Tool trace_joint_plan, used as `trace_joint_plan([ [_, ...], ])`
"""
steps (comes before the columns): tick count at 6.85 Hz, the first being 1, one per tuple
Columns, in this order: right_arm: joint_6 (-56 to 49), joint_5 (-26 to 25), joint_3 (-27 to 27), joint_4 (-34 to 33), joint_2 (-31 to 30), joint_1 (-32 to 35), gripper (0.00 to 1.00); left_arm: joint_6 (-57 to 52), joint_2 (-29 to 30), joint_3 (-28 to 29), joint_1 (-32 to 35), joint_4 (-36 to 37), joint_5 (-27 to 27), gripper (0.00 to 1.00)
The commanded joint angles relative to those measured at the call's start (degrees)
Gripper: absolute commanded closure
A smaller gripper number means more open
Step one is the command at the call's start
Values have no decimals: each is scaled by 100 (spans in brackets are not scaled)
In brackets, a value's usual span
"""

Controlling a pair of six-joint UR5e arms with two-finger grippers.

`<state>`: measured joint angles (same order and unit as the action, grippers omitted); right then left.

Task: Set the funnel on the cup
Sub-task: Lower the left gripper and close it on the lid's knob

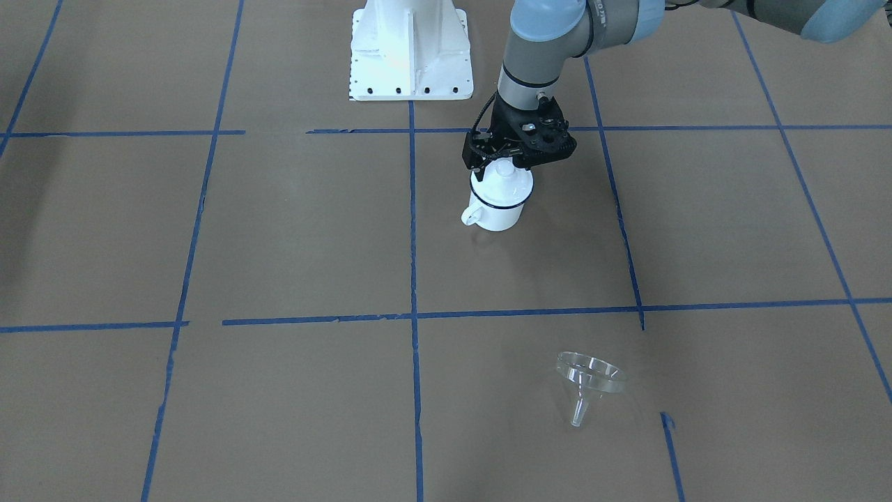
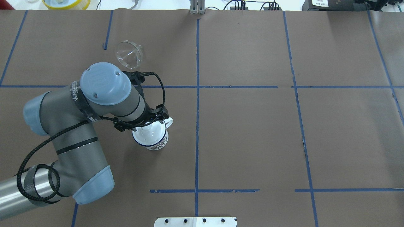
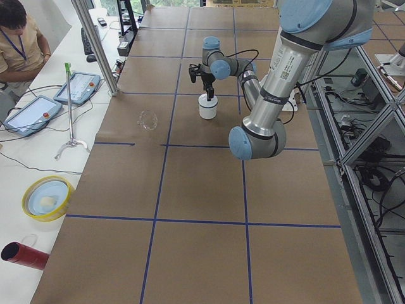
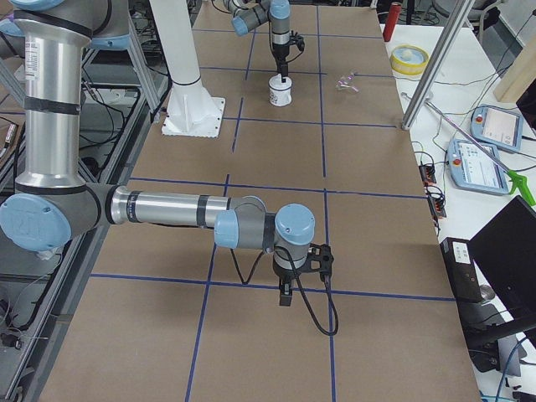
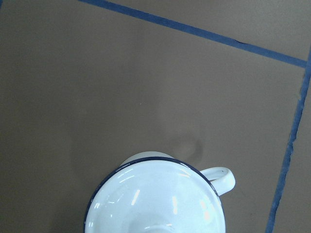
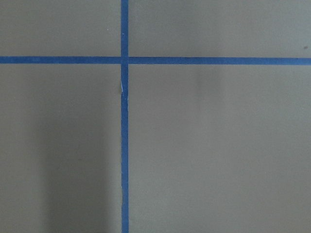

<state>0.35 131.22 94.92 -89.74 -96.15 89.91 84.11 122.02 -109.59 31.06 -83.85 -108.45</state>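
The cup (image 1: 496, 203) is a white mug with a dark blue rim, standing upright with a white knobbed lid (image 1: 503, 180) on it. My left gripper (image 1: 504, 166) is straight above it, fingers down on either side of the lid's knob but not yet closed on it. The left wrist view shows the lid (image 5: 155, 199) and the cup's handle (image 5: 222, 177) from above. The clear funnel (image 1: 589, 382) lies on its side on the table, well away from the cup; it also shows in the overhead view (image 2: 128, 55). My right gripper (image 4: 285, 295) hangs over bare table far from both; I cannot tell its state.
Brown paper with blue tape lines covers the table (image 2: 252, 132). The white robot base (image 1: 410, 52) stands behind the cup. A yellow bowl (image 3: 45, 197), a red cylinder (image 3: 24, 254) and tablets (image 3: 31, 114) lie on the side bench by a seated person.
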Motion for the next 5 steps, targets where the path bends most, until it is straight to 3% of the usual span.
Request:
trace_joint_plan([
  [1,0,0,0,0,0,0,0,0,-3,-1,-3,9,0,29],
  [5,0,0,0,0,0,0,0,0,6,-62,-21,26,-9,29],
])
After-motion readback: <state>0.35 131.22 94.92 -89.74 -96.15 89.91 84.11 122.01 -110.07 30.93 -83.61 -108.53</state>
